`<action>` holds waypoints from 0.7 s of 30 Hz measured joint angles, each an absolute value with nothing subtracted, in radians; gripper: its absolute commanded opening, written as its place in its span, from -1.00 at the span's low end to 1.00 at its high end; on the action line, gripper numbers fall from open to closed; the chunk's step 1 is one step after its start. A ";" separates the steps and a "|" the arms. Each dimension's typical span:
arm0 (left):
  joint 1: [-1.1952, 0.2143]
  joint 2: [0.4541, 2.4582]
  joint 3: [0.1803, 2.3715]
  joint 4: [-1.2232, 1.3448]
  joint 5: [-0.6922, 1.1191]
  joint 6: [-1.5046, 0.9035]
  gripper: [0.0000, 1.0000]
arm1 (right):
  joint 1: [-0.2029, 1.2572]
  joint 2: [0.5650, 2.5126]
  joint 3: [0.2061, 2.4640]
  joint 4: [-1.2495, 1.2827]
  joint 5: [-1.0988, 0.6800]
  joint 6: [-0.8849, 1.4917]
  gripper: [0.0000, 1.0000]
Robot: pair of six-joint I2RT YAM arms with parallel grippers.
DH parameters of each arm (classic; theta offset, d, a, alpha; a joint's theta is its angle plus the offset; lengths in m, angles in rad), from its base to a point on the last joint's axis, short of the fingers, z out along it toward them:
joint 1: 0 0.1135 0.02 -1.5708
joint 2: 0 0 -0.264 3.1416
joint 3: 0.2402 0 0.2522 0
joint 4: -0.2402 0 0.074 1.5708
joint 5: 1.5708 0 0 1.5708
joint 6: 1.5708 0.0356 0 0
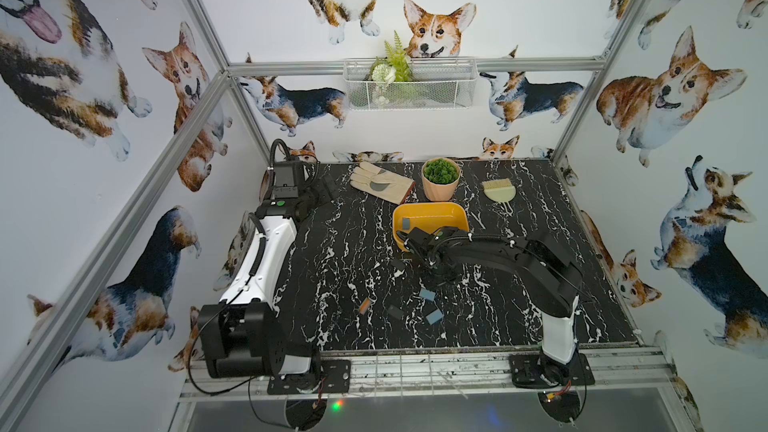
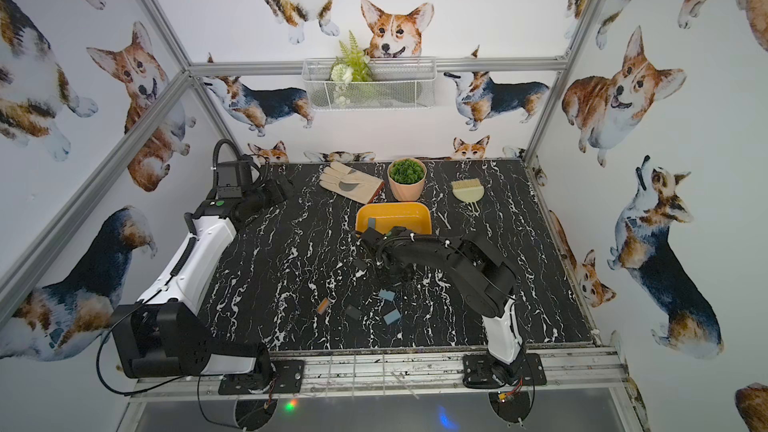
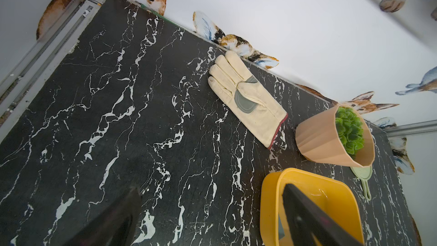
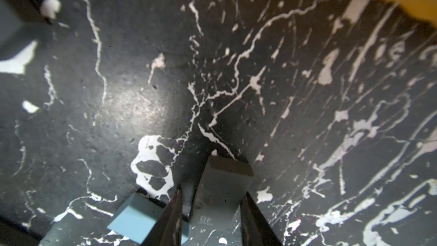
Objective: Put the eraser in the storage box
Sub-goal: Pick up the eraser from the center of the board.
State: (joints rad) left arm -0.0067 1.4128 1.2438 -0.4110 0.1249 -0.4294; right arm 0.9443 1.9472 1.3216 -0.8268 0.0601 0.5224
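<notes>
Slate-grey rectangular eraser (image 4: 222,186), darker end

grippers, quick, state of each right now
left gripper: open, empty
right gripper: set around a grey eraser on the table; cannot tell whether it is gripped

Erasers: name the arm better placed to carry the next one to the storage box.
Right. The right gripper straddles a grey eraser near the storage box; the left gripper hangs open, far from it.
</notes>
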 measured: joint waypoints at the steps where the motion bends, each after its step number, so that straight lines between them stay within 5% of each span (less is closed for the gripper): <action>1: -0.007 1.413 1.244 -0.411 0.125 -0.429 0.91 | 0.944 1.947 1.322 -0.827 0.059 0.522 -0.32; 21: -0.007 1.415 1.246 -0.411 0.125 -0.426 0.91 | 0.969 1.752 1.330 -0.867 0.158 0.524 -0.41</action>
State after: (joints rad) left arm -0.0067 1.4155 1.2465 -0.4107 0.1249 -0.4259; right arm 0.9691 1.7515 1.3304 -0.8673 0.1581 0.5243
